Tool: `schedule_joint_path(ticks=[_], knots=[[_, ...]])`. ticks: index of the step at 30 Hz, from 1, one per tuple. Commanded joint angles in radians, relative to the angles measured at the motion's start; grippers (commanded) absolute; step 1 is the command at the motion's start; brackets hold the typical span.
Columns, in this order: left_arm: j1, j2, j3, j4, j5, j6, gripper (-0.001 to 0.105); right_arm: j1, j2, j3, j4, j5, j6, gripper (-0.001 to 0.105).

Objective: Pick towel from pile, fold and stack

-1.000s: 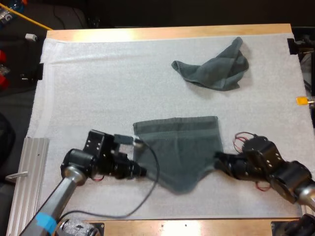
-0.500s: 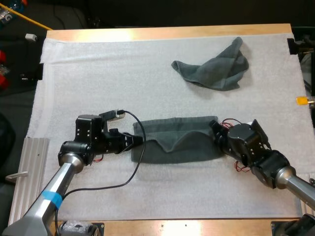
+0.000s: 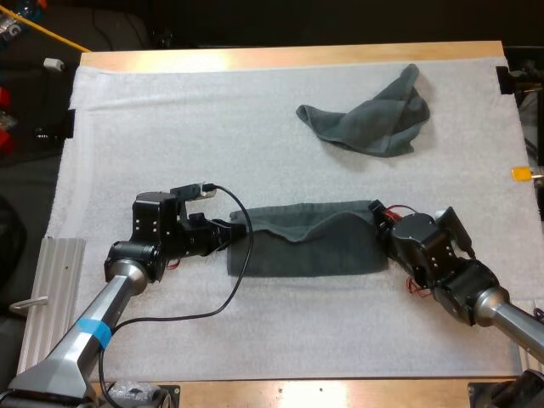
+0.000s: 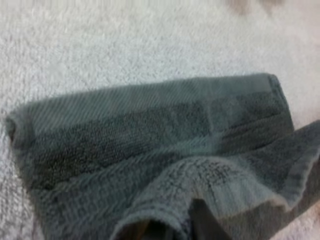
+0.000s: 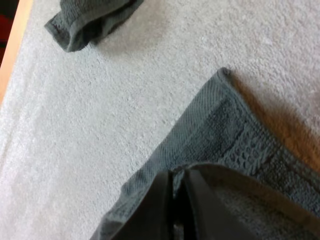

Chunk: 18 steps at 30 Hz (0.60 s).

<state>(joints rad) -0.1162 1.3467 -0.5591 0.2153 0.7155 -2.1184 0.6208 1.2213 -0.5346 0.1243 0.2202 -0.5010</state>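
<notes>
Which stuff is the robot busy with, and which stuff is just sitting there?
For the job:
half-folded towel, pinched at its ends by the left gripper and right gripper
crumpled towel farther back, probably next

Just lying about:
metal rail off the white mat, beside the left arm

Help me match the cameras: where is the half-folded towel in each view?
High view: towel on the mat, between left pincer and right pincer.
Left wrist view: towel on the mat, raised edge at the left pincer.
Right wrist view: towel corner in the right pincer, crumpled towel beyond.
Shared landmark: the mat.
</notes>
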Motion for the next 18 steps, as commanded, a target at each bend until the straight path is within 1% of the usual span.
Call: schedule_joint_path(ticks=[1,2,3,4,5,6,7,8,9,10,11,12,13,16,17,18], knots=[[0.000,0.002,-0.005,-0.015,-0.007,0.000,0.013,-0.001,-0.003,-0.006,-0.019,0.010,-0.022,0.005],[0.000,0.002,-0.005,-0.020,-0.007,0.000,0.022,-0.001,-0.003,-0.006,-0.036,0.010,-0.037,0.013],[0.000,0.002,-0.005,-0.026,-0.007,0.000,0.027,-0.001,-0.003,-0.006,-0.050,0.010,-0.044,0.017],[0.000,0.002,-0.005,-0.037,-0.007,0.000,0.038,-0.001,-0.003,-0.006,-0.071,0.010,-0.045,0.030],[0.000,0.002,-0.005,-0.053,-0.003,-0.002,0.047,-0.001,-0.003,-0.006,-0.097,0.025,-0.045,0.046],[0.000,0.002,-0.005,-0.067,0.008,-0.005,0.054,-0.001,-0.003,-0.006,-0.109,0.040,-0.045,0.056],[0.000,0.002,-0.009,-0.097,0.030,-0.014,0.060,-0.001,-0.003,-0.006,-0.141,0.067,-0.051,0.071],[0.000,0.002,-0.018,-0.123,0.063,-0.016,0.064,-0.001,-0.003,-0.006,-0.175,0.090,-0.075,0.083],[0.000,0.002,-0.023,-0.128,0.081,-0.016,0.064,-0.001,-0.003,-0.006,-0.195,0.094,-0.100,0.087],[0.000,0.002,-0.042,-0.130,0.108,-0.016,0.064,-0.001,-0.003,-0.006,-0.227,0.094,-0.151,0.089],[0.000,0.002,-0.068,-0.118,0.140,-0.016,0.063,-0.001,-0.005,-0.006,-0.259,0.086,-0.204,0.089],[0.000,0.000,-0.085,-0.103,0.150,-0.016,0.063,-0.001,-0.007,-0.006,-0.271,0.072,-0.225,0.088],[0.000,-0.005,-0.112,-0.068,0.162,-0.016,0.062,-0.001,-0.012,-0.008,-0.289,0.038,-0.271,0.088],[0.000,-0.037,-0.172,0.027,0.155,0.009,0.062,-0.001,-0.038,-0.015,-0.292,-0.032,-0.406,0.087],[0.000,-0.058,-0.193,0.070,0.142,0.028,0.062,-0.001,-0.053,-0.022,-0.266,-0.052,-0.453,0.087],[0.000,-0.068,-0.201,0.097,0.135,0.041,0.062,-0.001,-0.060,-0.028,-0.242,-0.056,-0.475,0.087]])
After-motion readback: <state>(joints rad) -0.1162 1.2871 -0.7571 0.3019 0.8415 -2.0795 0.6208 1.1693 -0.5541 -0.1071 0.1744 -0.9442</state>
